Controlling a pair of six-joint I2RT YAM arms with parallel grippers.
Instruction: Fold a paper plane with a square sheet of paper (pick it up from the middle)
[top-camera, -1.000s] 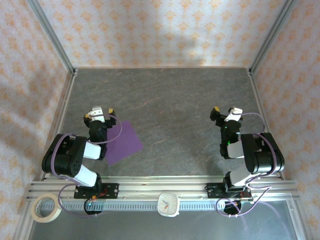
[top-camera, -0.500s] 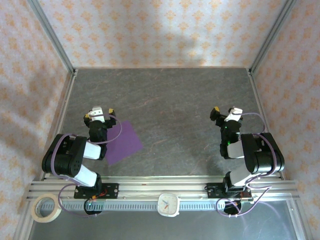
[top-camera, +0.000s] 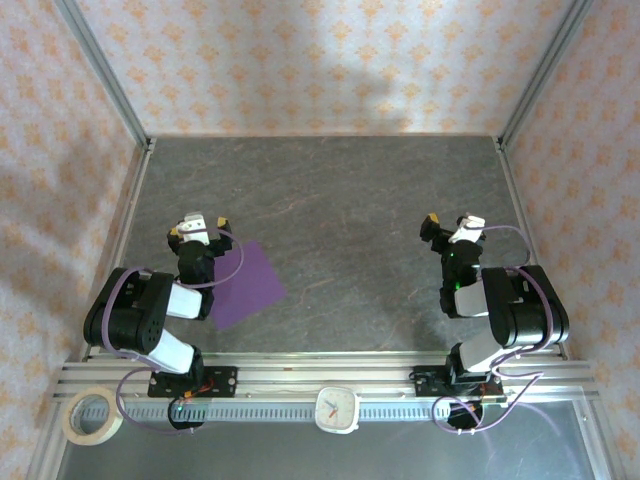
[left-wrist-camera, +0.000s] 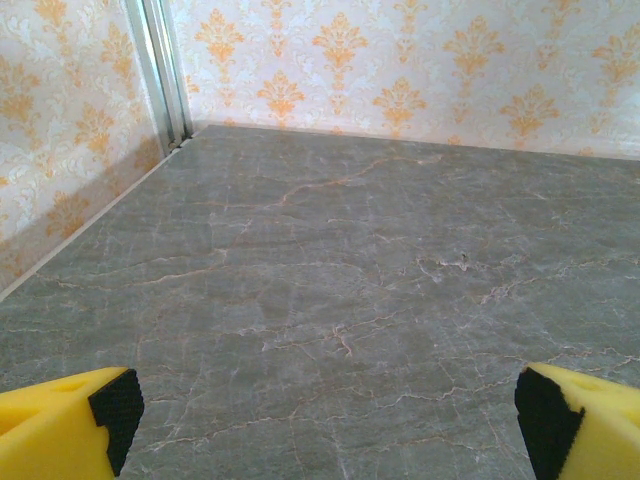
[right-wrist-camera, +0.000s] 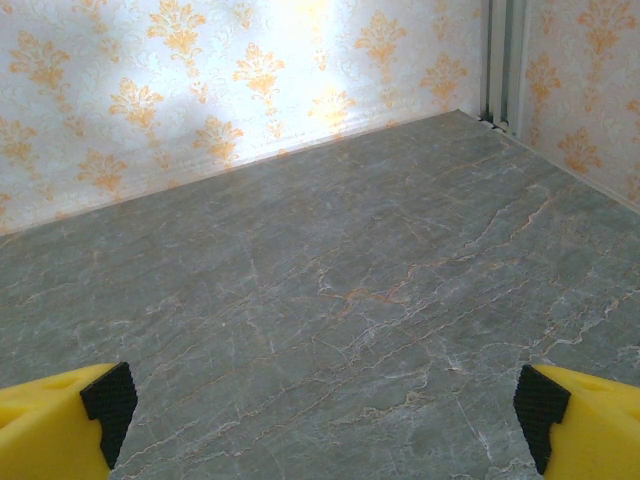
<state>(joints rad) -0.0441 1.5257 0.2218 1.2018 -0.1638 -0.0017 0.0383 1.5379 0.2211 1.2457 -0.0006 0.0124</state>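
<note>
Jaws of the left gripper (top-camera: 198, 228) stand spread wide with nothing between them. In its wrist view (left-wrist-camera: 325, 420) the yellow fingertips (left-wrist-camera: 60, 425) sit at the two bottom corners, cut off by the frame, with bare grey table (left-wrist-camera: 340, 300) in the gap. The right gripper (top-camera: 452, 224) is released the same way, its jaws far apart over bare stone in its own wrist view (right-wrist-camera: 325, 405).

The square sheet of paper (top-camera: 252, 285) lies flat on the table behind the left jaws and a little to their right, toward that arm's base, well apart from the right jaws. It sits turned like a diamond, one corner aimed away toward the back wall and the opposite one toward the near rail. Its left side is hidden under the left arm (top-camera: 190, 290), so that edge cannot be traced.
</note>
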